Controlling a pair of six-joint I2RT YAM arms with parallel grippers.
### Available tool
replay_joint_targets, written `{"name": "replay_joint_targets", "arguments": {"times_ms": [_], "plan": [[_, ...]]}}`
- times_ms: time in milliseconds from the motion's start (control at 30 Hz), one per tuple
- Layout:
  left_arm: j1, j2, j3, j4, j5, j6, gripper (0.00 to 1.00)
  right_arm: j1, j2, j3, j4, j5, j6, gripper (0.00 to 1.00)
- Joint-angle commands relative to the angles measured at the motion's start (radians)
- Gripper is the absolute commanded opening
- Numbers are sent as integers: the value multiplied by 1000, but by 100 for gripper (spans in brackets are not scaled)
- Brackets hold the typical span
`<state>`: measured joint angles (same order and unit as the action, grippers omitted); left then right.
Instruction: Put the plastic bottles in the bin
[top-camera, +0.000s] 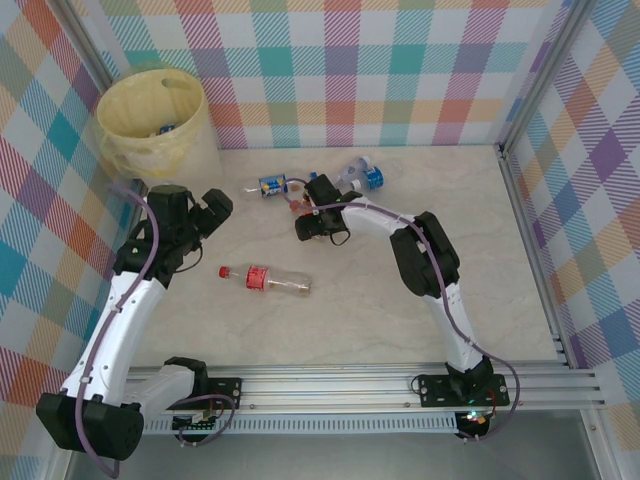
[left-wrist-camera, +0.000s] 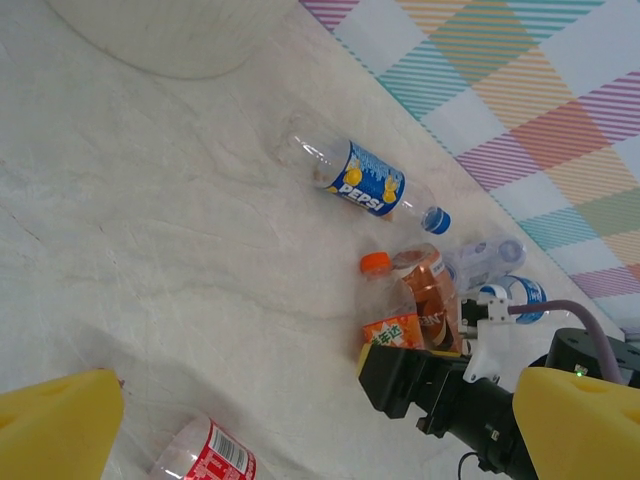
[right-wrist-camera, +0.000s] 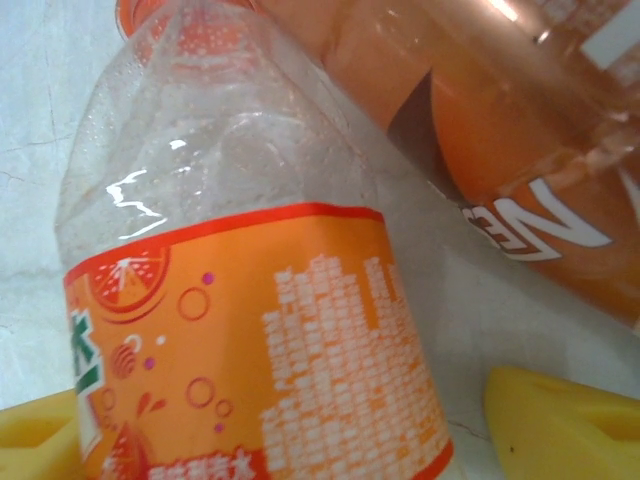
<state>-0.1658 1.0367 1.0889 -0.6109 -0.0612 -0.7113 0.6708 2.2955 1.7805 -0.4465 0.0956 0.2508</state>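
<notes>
At the far left corner of the table (top-camera: 360, 320), the bin (top-camera: 150, 110) stands upright. At least one binned bottle (top-camera: 166, 128) shows a blue label inside. How many more lie beneath it cannot be told.

Status: task partly complete.

Remaining on the table, about six bottles:
- Red bottle (top-camera: 268, 281): on its side, alone between the two arms, well apart from the others.
- Pepsi bottle (left-wrist-camera: 365, 180): on its side, near the cluster.
- Orange bottle (right-wrist-camera: 250, 330): on its side, just beside a second orange bottle (right-wrist-camera: 520, 170).
- Clear pair (top-camera: 362, 176): just behind the orange ones.

Right gripper (top-camera: 305, 212): positioned over the orange bottle, with one finger (right-wrist-camera: 560, 420) on each side of the label. The jaws are apart. A strip of table shows between that finger and the bottle, so nothing is clamped yet.

Left gripper (top-camera: 218, 205): jaws fully apart and empty, hovering between the bin and the red bottle.

Assessment: the step in hand appears to be the grasp on the orange bottle. The lift and the carry to the bin are not yet done. The other five bottles then remain, so probably about half the work is left.
</notes>
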Motion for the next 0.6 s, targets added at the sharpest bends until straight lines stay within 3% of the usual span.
{"name": "replay_joint_targets", "arguments": {"times_ms": [0, 233, 400, 567], "plan": [[0, 6, -14, -7, 20, -7, 100, 3, 27, 12, 3, -44, 24, 77], [3, 9, -27, -12, 10, -4, 100, 4, -33, -40, 61, -79, -1, 57], [7, 26, -26, -4, 43, 0, 100, 7, -102, -114, 135, -102, -20, 41], [9, 42, -40, 33, 92, -3, 100, 10, -199, -209, 215, -119, -24, 31]]}}
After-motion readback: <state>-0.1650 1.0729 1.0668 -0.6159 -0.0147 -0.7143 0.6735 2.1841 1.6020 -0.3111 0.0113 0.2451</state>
